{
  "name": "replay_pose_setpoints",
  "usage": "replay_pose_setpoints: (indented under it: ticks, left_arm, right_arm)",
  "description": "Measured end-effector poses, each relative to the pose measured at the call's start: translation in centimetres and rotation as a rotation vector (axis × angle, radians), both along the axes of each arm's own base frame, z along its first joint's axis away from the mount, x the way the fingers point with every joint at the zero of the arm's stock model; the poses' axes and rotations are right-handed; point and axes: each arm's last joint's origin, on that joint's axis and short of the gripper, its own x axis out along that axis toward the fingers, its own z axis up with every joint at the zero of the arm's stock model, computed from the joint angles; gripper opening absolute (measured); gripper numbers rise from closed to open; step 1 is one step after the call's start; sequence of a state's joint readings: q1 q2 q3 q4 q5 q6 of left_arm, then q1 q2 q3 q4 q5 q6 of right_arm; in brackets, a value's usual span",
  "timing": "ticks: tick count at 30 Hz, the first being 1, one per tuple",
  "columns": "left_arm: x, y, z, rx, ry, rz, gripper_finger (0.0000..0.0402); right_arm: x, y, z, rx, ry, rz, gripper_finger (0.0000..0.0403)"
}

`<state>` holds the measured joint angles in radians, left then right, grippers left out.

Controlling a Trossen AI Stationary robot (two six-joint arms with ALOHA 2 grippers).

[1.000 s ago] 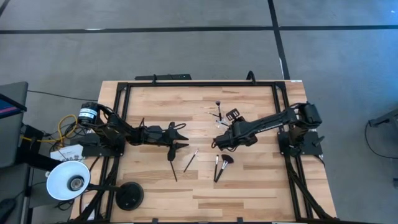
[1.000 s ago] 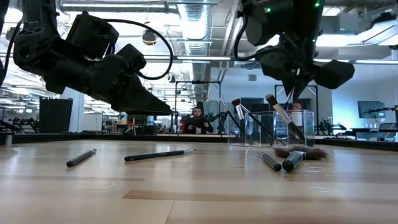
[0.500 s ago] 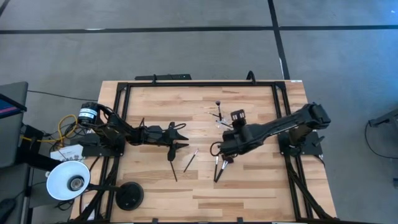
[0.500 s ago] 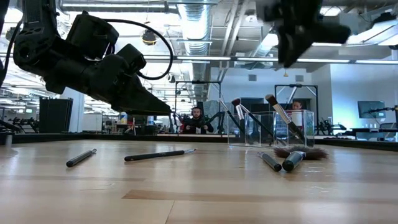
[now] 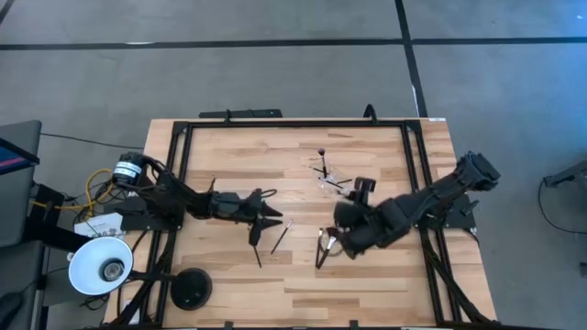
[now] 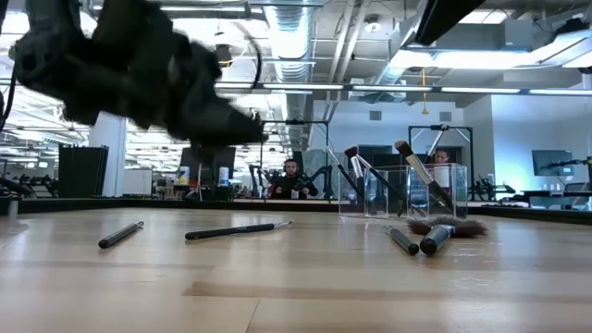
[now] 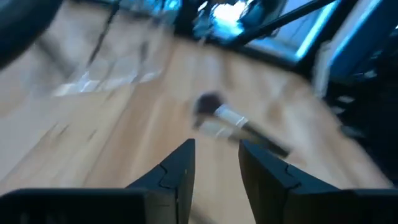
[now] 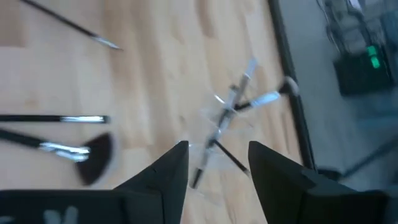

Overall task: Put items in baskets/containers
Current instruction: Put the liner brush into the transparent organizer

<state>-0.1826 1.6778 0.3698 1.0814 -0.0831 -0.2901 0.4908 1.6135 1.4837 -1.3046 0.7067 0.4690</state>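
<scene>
Over fan brush (image 5: 332, 236), right gripper (image 5: 337, 240) spread, holding nothing; left gripper (image 5: 271, 213) parted too, near loose brush (image 5: 282, 236); clear cup (image 6: 403, 191) holds brushes.

Loose brushes (image 5: 281, 236) and the clear cup (image 5: 327, 176) clutter mid-table; the near wooden table (image 5: 367, 293) strip lies open.

A grey floor (image 5: 275, 73) crossed by dark lines is seen around the wooden table (image 5: 303, 284). Ceiling ducts (image 6: 287, 28) and strip lights (image 6: 518, 90) are seen overhead.
</scene>
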Motion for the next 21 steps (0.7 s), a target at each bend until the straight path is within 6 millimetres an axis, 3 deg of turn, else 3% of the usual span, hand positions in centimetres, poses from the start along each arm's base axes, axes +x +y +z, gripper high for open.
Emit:
replay_pose_setpoints:
  ticks: [4,8,11,15,18,21]
  left_arm:
    - [0.9,-2.1,3.3,0.031,-0.112,-0.039,0.012]
    - [0.2,-4.2,5.2,0.093,-0.034,0.05,0.012]
    - [-0.9,-5.6,5.3,0.17,0.055,0.176,0.0118]
    - [-1.5,-7.0,4.8,0.148,0.052,0.29,0.0118]
    - [-1.4,-7.2,3.6,0.155,0.084,0.324,0.0118]
    - [-0.9,-7.1,2.0,0.143,0.125,0.355,0.0117]
  right_arm:
    - [-0.7,1.9,0.2,-0.002,-0.033,0.085,0.0164]
    - [-2.2,3.1,1.4,-0.047,-0.118,0.137,0.016]
    - [-3.7,3.6,2.8,-0.098,-0.207,0.165,0.0157]
    - [-4.6,4.0,3.9,-0.122,-0.41,0.154,0.0158]
    - [-4.0,3.9,2.1,-0.055,-0.438,0.189,0.0159]
    - [-2.5,3.8,-1.5,0.092,-0.454,0.272,0.0157]
